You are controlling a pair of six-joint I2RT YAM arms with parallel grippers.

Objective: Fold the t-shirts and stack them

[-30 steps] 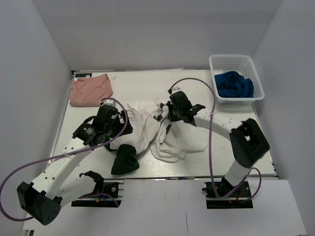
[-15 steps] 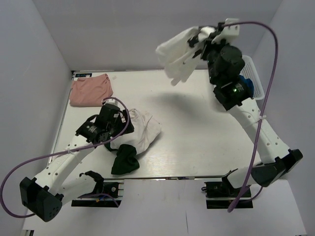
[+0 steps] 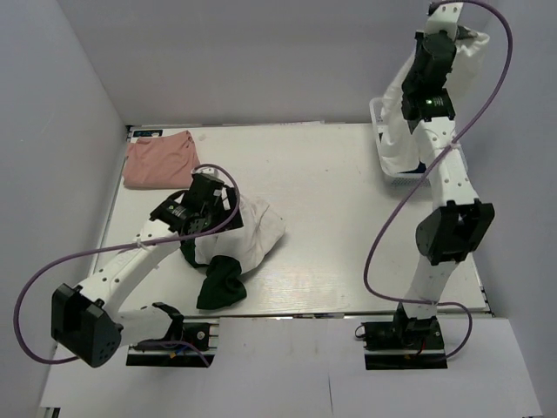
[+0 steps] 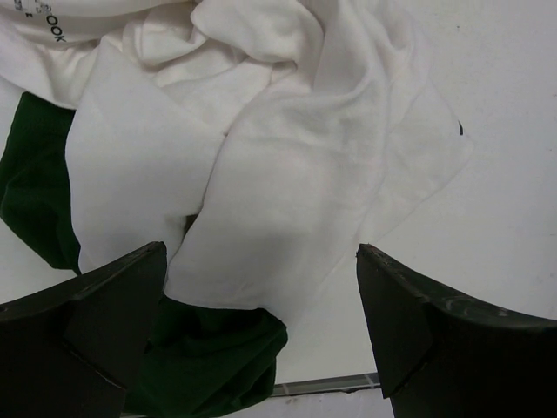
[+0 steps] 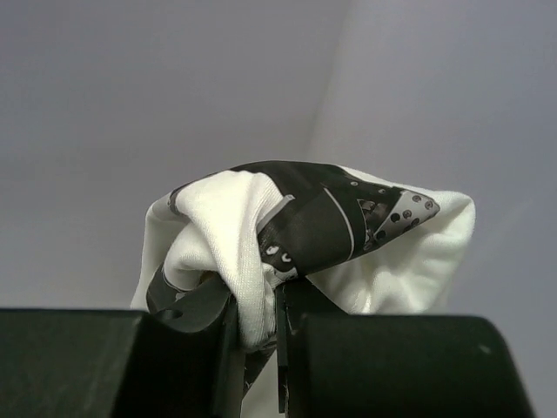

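Grey walls close the white table (image 3: 348, 226) on three sides, and open tabletop stretches from its middle to the right edge. The left gripper (image 4: 261, 261) hovers, jaws spread, over the crumpled green-sleeved tee (image 3: 248, 231). A salmon-pink tee (image 3: 158, 159) lies folded at the far left corner. The right gripper (image 5: 277, 305), raised high, pinches a printed white tee (image 3: 399, 131), which now hangs over the basket (image 3: 400, 177) instead of above the table's far edge.

The left claw (image 4: 261, 252), jaws spread wide, hangs over a crumpled white t-shirt (image 4: 287, 165) on the pale counter (image 4: 496, 209). Its dark green sleeves (image 4: 35, 183) show at left and below. Cropped lettering (image 4: 48, 24), perhaps "OOK", sits top left.
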